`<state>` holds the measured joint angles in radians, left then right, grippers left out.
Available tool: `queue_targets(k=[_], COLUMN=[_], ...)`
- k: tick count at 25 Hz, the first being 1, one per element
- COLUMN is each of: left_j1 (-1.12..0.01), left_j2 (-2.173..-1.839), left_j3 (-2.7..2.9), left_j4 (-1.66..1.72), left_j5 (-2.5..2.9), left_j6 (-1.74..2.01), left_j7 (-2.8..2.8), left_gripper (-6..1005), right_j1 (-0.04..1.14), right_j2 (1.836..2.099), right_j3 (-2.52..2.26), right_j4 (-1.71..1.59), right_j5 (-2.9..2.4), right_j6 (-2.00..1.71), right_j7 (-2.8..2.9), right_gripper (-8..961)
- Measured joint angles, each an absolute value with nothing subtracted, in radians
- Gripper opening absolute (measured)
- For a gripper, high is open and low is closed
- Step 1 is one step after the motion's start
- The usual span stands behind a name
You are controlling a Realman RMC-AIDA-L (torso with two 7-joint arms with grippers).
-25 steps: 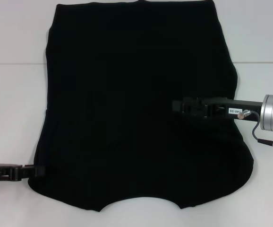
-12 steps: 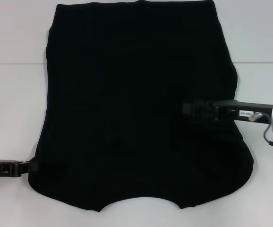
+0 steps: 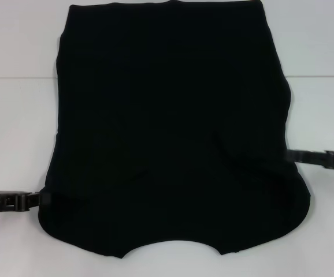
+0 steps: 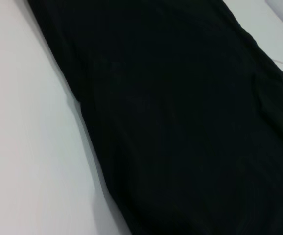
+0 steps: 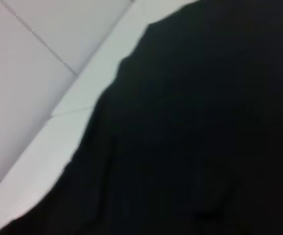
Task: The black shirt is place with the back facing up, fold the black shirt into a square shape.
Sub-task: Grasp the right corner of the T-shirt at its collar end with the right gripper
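Note:
The black shirt (image 3: 167, 127) lies flat across the white table, its sides folded in and its curved neckline at the near edge. It fills most of the left wrist view (image 4: 180, 117) and the right wrist view (image 5: 195, 137). My left gripper (image 3: 43, 199) reaches in from the left and meets the shirt's near left edge. At the shirt's right edge, level with its lower half, sits my right gripper (image 3: 291, 154), just off the cloth.
The white table (image 3: 17, 127) shows on both sides of the shirt, with a seam line running across it in the upper part of the head view. Nothing else stands on it.
My right gripper has drawn back to the right, from over the shirt's middle to its right edge. The left gripper has barely moved at the shirt's near left edge.

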<state>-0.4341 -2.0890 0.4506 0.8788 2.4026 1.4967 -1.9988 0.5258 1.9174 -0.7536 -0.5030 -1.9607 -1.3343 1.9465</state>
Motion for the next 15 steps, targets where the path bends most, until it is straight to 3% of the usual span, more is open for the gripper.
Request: queue_targets(k=[7,15], left_j1=[-0.434,-0.440], left_j2=[-2.089,-2.087], left_j3=[0.451,0.451], left_j4=[0.877,0.875], left_j5=[2.399,2.399], left_j6=[1.499,1.503], left_j7=[-2.000,-2.000], left_gripper=[26,26], right_j1=[0.499,0.531], right_j2=[1.897,1.922], right_j3=[-0.748,-0.755], right_j4=[-0.501,-0.487], right_j5=[-2.053,-2.114], right_j6=[-1.338,-1.287], right_j7=[2.010,2.021], right_gripper=[529,507])
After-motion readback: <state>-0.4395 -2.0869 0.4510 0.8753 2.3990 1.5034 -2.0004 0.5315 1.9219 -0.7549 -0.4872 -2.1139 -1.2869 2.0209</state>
